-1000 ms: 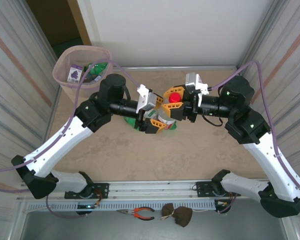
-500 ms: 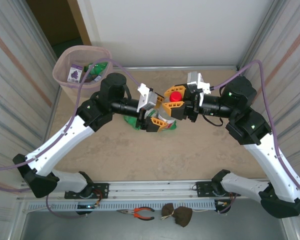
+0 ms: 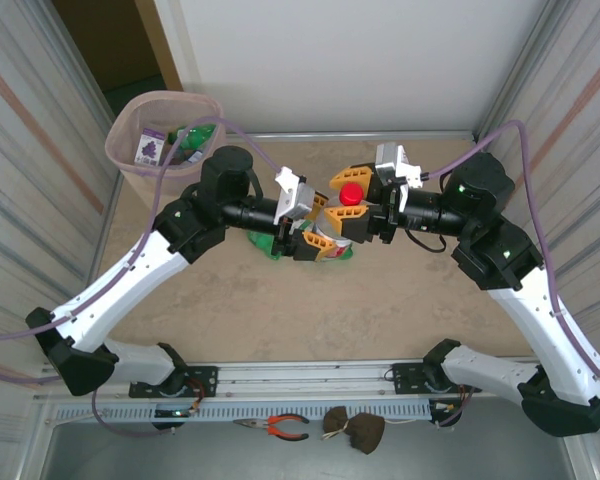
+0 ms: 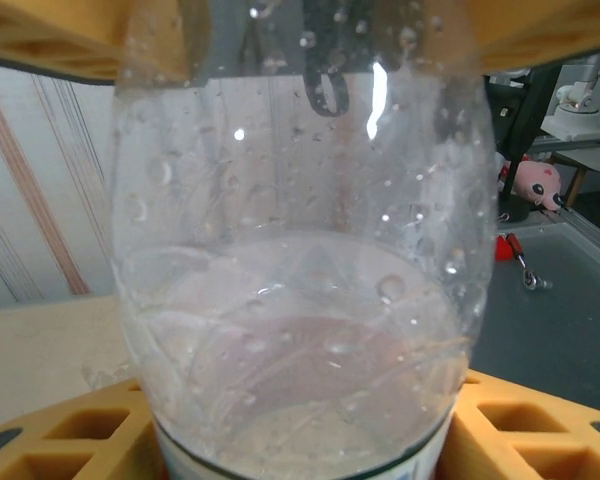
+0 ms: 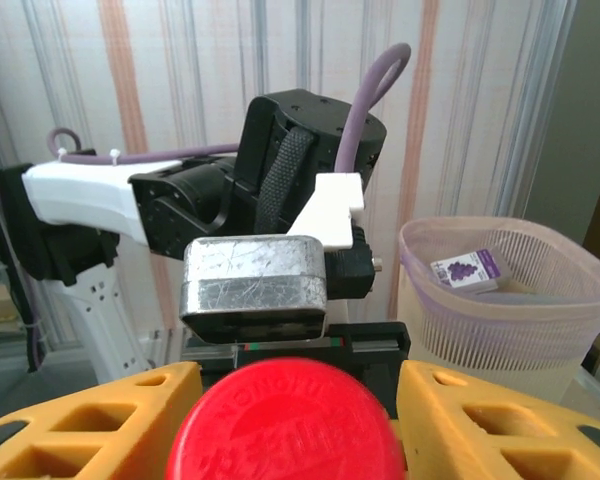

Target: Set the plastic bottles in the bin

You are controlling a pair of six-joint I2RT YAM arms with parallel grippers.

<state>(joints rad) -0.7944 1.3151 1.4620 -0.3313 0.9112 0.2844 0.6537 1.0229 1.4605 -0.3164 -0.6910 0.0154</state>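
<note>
While bin [image 5: 500,335] holds bottles [image 5: 464,270] | left fingers [image 4: 60,440] clamp clear bottle [image 4: 300,300] | right fingers [image 5: 90,420] flank red cap [image 5: 285,425], grip unclear

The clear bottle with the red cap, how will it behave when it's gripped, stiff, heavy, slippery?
The clear bottle shows no obvious liquid level, so it is probably light. Its thin see-through wall may dent when squeezed by the left gripper. Droplets dot the wall; if they are on the outside, it could slip.
</note>
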